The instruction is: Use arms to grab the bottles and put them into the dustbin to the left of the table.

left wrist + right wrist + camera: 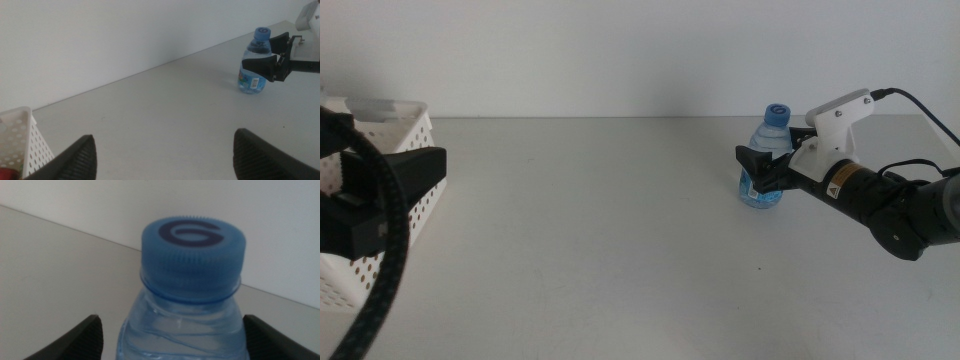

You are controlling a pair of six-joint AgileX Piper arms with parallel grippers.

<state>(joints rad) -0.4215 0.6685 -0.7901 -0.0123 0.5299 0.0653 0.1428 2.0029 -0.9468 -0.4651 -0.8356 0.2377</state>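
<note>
The water bottle (765, 160) stands upright on the right part of the bench (590, 220), near its far edge, blue cap (193, 255) up. The right gripper (767, 168) has its jaws apart on either side of the bottle's body, not visibly pressing it, so the step in hand looks like the grasp itself. Next it would need to close, lift, and carry the bottle across to the dustbin (395, 130) at the far left. The left gripper (162, 157) waits beside that dustbin, jaws wide apart and holding nothing.
</note>
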